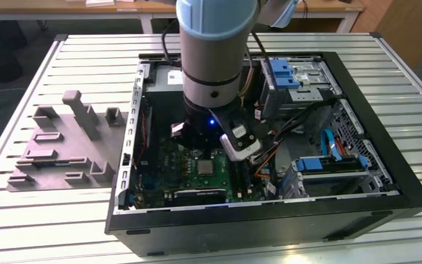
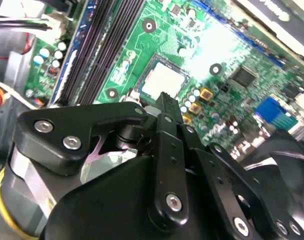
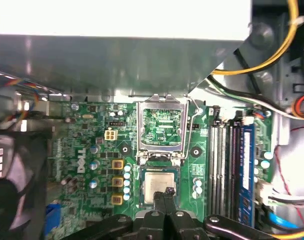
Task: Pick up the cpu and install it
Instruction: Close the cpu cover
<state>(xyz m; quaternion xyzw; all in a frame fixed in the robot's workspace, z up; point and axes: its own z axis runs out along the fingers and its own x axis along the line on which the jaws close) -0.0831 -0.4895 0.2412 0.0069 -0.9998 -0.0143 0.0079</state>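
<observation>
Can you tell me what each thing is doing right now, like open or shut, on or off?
cpu: lying flat in place, not gripped.
socket lid: flipped up, open.
gripper: jaws shut, right over the cpu.
computer case: lying on its side, side cover off.
wrist light: glowing blue.

Points the black metal two-finger gripper (image 3: 166,192) straight down from the upright pale grey and blue tubular arm (image 1: 211,49), fingertips closed together.
</observation>
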